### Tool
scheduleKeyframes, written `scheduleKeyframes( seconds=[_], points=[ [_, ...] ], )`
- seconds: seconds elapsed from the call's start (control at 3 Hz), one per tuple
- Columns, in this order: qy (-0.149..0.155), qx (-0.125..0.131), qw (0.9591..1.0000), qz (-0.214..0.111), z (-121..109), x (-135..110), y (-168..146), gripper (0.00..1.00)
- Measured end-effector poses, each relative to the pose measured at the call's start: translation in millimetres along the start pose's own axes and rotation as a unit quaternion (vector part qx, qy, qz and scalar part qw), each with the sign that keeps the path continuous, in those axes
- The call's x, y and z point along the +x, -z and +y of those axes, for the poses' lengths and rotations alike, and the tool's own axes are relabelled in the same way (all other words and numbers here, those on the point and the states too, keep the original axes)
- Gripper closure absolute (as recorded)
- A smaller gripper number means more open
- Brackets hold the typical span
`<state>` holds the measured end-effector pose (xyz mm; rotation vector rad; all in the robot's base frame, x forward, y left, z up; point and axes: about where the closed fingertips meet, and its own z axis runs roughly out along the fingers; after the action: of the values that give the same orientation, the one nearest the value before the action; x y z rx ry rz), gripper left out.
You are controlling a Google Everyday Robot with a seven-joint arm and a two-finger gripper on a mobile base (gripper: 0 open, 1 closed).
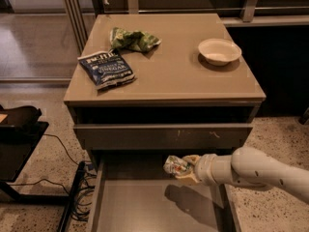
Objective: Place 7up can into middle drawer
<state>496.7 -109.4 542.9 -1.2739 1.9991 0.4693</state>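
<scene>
The 7up can (175, 165), dented, silvery white and green, is held in my gripper (186, 169) above the open middle drawer (145, 207). The gripper is shut on the can and reaches in from the right on a white arm. The can hangs over the drawer's back right part, just below the scratched drawer front above. Its shadow falls on the drawer's flat taupe floor.
A green wrinkly snack bag (133, 39), a dark blue chip bag (106, 68) and a white bowl (219, 50) lie on the cabinet top. The closed scratched drawer front (164, 135) is right above the can. A black stand (19, 129) and cables are on the floor at left.
</scene>
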Motion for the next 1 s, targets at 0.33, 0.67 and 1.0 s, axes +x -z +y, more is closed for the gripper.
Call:
scheduleKeyframes(
  seconds=[0.33,0.67,1.0],
  points=[
    [-0.022,-0.002,0.9997,-0.01,2,22,-33,1.0],
    [-0.031,-0.003,0.9993,-0.018,6,39,-64,1.0],
    [-0.031,-0.005,0.9994,-0.014,5,55,-93,1.0]
  ],
)
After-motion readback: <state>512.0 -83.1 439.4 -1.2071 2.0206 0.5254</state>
